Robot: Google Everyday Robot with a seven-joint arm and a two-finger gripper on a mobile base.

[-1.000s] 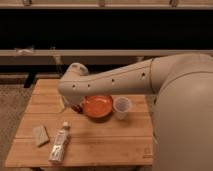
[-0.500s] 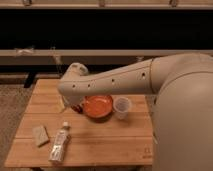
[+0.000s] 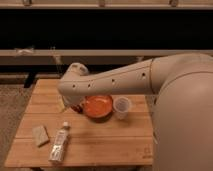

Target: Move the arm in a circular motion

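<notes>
The arm (image 3: 130, 80) is a thick cream-beige tube with small dark screw holes. It reaches from the right edge of the camera view to a rounded elbow joint (image 3: 75, 75) over the left rear of the wooden table (image 3: 110, 145). Its big shoulder segment (image 3: 185, 125) fills the lower right. The gripper (image 3: 69, 103) hangs below the elbow, just left of the orange bowl (image 3: 97, 106), and is mostly hidden by the arm.
A pale cup (image 3: 121, 107) stands right of the bowl. A plastic bottle (image 3: 59, 145) lies at the front left, with a tan block (image 3: 40, 135) beside it. Dark shelving with pale rails (image 3: 100, 52) runs behind the table.
</notes>
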